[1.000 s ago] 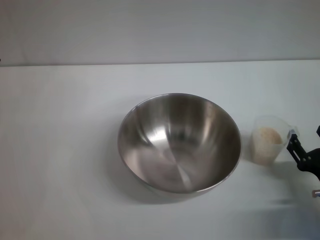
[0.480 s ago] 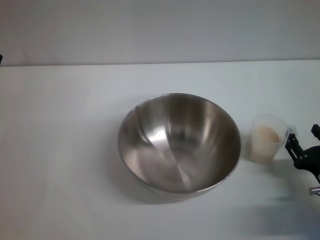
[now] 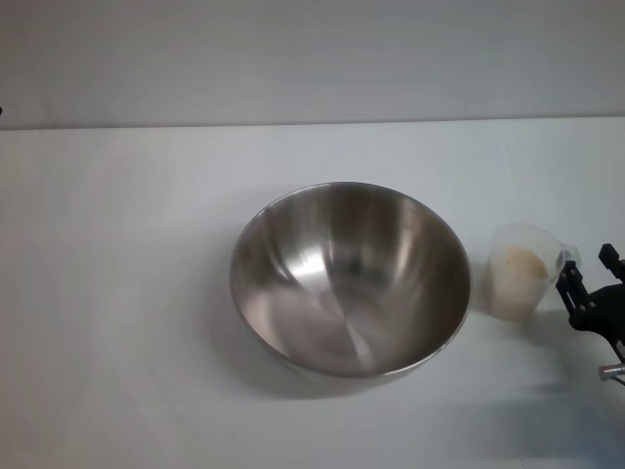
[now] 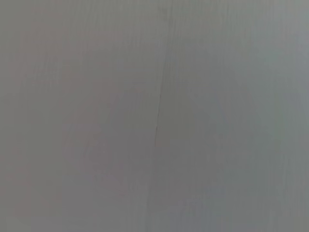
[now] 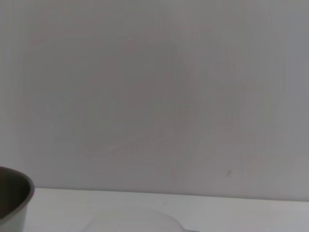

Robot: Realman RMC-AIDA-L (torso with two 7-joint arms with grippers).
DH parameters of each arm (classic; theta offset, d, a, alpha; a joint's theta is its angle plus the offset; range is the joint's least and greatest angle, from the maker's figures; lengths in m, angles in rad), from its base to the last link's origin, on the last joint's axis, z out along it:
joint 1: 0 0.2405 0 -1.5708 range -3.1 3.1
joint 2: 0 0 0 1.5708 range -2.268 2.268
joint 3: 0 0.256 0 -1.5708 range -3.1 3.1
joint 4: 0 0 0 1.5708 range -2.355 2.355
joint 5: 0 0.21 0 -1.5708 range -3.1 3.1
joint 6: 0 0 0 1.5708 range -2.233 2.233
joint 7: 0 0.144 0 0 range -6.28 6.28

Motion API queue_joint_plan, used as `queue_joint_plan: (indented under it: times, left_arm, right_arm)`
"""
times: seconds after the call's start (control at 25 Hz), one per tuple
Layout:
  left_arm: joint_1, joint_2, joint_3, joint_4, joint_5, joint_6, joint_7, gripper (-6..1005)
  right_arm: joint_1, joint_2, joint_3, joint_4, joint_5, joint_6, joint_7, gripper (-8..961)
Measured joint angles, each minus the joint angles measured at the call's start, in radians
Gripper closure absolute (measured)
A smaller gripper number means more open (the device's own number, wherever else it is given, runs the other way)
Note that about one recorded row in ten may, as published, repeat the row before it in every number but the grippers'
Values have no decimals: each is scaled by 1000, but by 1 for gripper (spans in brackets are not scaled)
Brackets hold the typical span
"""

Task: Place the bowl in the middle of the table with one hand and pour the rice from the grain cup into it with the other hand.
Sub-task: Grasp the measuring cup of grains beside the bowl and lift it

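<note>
The stainless-steel bowl stands upright and empty in the middle of the white table. To its right stands the clear grain cup, apart from the bowl, with pale rice inside. Its small handle points right. My right gripper is at the table's right edge, level with the cup, closing, with its black fingers right beside the handle. The right wrist view shows the bowl's rim and faintly the cup's rim. My left gripper is out of view.
A plain grey wall runs behind the table's far edge. The left wrist view shows only a flat grey surface.
My right gripper has crept a little to the left, toward the cup's handle. The bowl has stayed in place.
</note>
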Motion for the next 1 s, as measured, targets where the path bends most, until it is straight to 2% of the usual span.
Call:
queue_joint_plan:
  times: [0.32, 1.0]
  left_arm:
    - [-2, 0, 0, 0, 0, 1, 1, 236]
    - [-2, 0, 0, 2, 0, 1, 1, 232]
  right_arm:
    - [11, 2, -5, 2, 0, 16, 0, 584]
    - [15, 2, -3, 2, -2, 24, 0, 635]
